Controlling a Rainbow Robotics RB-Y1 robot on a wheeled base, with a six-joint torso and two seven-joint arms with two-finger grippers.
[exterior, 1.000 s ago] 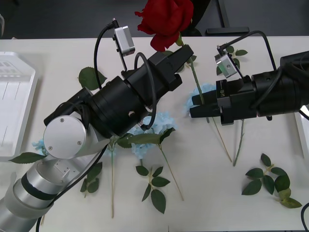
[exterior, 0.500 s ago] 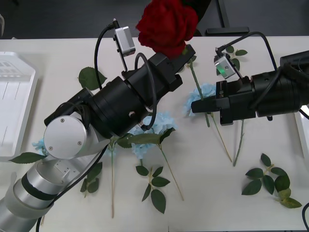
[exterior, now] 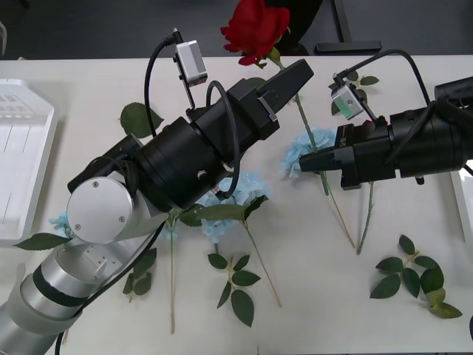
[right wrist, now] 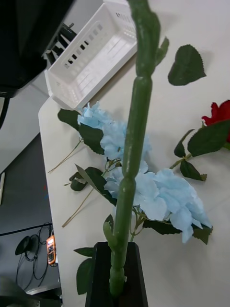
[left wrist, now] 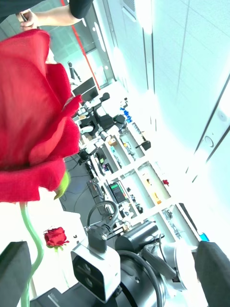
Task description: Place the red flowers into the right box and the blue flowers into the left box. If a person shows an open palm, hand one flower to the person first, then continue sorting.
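One of the red flowers, a rose, stands over the table's far edge, and its stem runs down into my right gripper, which is shut on it. The right wrist view shows that stem pinched between the black fingers. My left gripper is open just beside the stem below the bloom. Blue flowers lie on the table under both arms. The left box sits at the left edge. A sliver of the right box shows at the right edge.
Loose leaf sprigs and bare stems lie on the near half of the table. A single leaf rests beside the left arm. Another red rose lies on the table beyond the blue flowers.
My right gripper closed on the rose stem. My left gripper then opened and let the stem go, and the bloom swung away from it toward the far edge.
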